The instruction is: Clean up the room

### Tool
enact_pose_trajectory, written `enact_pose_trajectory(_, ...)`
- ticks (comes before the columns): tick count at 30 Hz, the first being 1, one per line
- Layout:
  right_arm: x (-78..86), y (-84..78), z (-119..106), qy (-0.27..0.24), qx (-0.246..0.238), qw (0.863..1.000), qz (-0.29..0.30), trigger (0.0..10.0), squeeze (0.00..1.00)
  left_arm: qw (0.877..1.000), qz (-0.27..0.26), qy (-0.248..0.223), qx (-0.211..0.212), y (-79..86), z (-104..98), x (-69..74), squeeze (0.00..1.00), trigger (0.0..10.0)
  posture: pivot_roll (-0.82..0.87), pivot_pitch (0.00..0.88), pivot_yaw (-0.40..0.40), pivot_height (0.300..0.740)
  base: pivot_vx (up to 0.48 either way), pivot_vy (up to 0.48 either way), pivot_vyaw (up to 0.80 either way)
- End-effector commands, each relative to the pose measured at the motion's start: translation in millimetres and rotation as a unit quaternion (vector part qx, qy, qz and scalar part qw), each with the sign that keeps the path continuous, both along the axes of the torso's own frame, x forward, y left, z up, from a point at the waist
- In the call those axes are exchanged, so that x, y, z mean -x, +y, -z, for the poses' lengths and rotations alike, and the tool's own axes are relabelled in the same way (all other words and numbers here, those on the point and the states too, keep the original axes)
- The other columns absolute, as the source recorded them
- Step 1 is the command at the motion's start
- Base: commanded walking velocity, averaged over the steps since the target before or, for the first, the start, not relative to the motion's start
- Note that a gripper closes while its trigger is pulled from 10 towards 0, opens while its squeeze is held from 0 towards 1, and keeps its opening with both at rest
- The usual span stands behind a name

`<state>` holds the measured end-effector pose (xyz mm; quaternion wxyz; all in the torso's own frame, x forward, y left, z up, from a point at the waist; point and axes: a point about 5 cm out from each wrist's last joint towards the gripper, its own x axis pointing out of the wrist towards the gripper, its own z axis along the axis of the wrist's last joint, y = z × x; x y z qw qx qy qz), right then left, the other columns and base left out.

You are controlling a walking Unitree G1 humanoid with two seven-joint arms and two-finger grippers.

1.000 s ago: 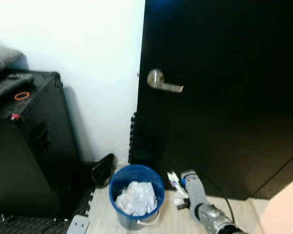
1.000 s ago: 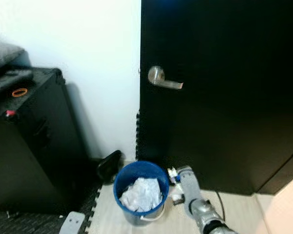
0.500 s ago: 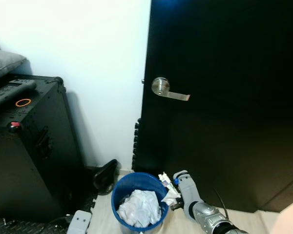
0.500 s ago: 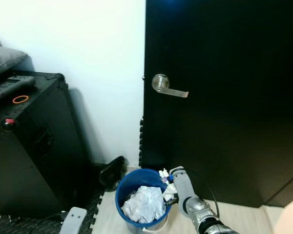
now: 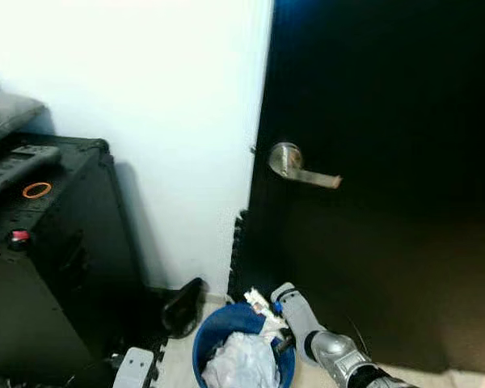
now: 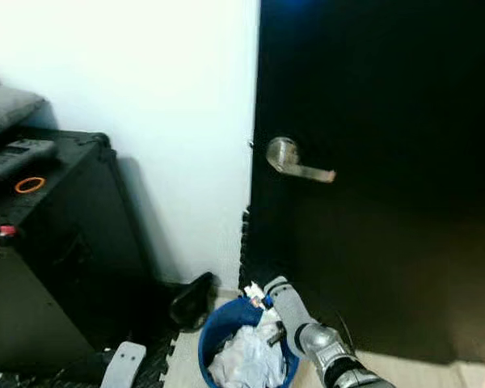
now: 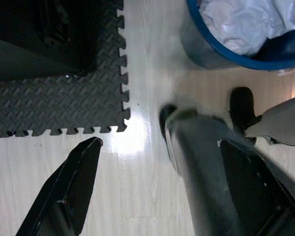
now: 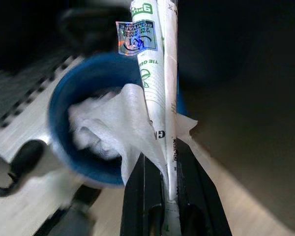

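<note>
Far left: black case against white wall, orange ring and red knob on top; not part of current step

Floor at case foot: foam mat, interlocking edge; left gripper hangs low over bare floor beside it, fingers spread, nothing held, idle

Centre: blue bin on floor near door corner, approx. half full w/ crumpled white paper; open top makes it the drop target

Right of bin: right gripper pinching printed wrapper plus a tissue scrap, fingers pressed together on base of the roll so it stands clear ahead of the tips. Wrapper over bin's far right rim, above the paper, not yet released

Far right: dark door, lever handle, open

Judged next: open fingers once wrapper centred over bin; risk: long wrapper tips outside the rim
</note>
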<state>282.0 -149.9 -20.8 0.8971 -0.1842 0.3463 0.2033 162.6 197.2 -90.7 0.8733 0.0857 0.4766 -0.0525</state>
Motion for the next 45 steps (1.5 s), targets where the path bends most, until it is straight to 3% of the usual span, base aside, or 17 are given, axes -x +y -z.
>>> enact_pose_trajectory(1, 3.7, 1.0, 4, 0.009, 0.010, 1.000, 0.005, 10.0, 0.00, 1.000, 0.001, 0.010, -0.004, 2.0, 1, 3.6, 0.00, 10.0, 0.03, 0.000, -0.080, 0.740, 0.270, 0.000, 0.00)
enact_pose_trajectory(6, 4.1, -1.3, 5, 0.012, 0.026, 1.000, 0.007, 10.0, 0.00, 1.000, -0.009, 0.011, 0.002, 1.8, 2, 4.5, 0.00, 10.0, 0.03, 0.000, -0.082, 0.740, 0.054, 0.000, 0.00)
enact_pose_trajectory(14, 16.5, -18.7, 15, 0.052, 0.070, 0.996, 0.032, 10.0, 0.00, 1.000, 0.011, 0.021, 0.003, -0.9, 4, 7.5, 0.00, 10.0, 0.03, 0.000, -0.080, 0.740, 0.000, 0.000, -0.44)
enact_pose_trajectory(20, 21.1, -19.0, 19, 0.069, 0.075, 0.994, 0.026, 10.0, 0.00, 1.000, 0.013, 0.026, 0.002, -1.6, 5, 10.5, 0.00, 10.0, 0.03, 0.000, -0.081, 0.740, 0.000, 0.000, 0.00)
enact_pose_trajectory(27, 19.1, -8.2, 18, 0.060, 0.048, 0.997, 0.014, 10.0, 0.00, 0.999, 0.016, 0.031, 0.001, -3.5, 6, 13.6, 0.00, 10.0, 0.03, 0.000, -0.084, 0.740, 0.000, 0.000, 0.00)
enact_pose_trajectory(28, 18.1, -8.5, 17, 0.059, 0.052, 0.997, 0.018, 10.0, 0.84, 0.999, 0.017, 0.032, 0.001, -4.1, 7, 14.2, 0.00, 10.0, 0.03, 0.000, -0.083, 0.740, 0.000, 0.000, 0.00)
enact_pose_trajectory(30, 17.5, -8.8, 17, 0.058, 0.055, 0.997, 0.021, 10.0, 0.84, 0.999, 0.017, 0.033, 0.001, -4.5, 7, 14.5, 0.00, 10.0, 0.03, 0.000, -0.084, 0.740, 0.000, 0.000, 0.00)
enact_pose_trajectory(31, 16.7, -8.8, 16, 0.056, 0.055, 0.997, 0.024, 10.0, 1.00, 0.999, 0.018, 0.033, 0.001, -5.2, 7, 14.8, 0.00, 10.0, 0.03, 0.000, -0.086, 0.740, 0.000, 0.000, 0.00)
enact_pose_trajectory(45, 16.9, -16.4, 16, 0.045, 0.055, 0.995, 0.074, 10.0, 1.00, 0.999, 0.021, 0.032, 0.004, -13.2, 7, 12.2, 0.00, 10.0, 0.03, 0.000, -0.096, 0.740, 0.000, 0.000, 0.00)
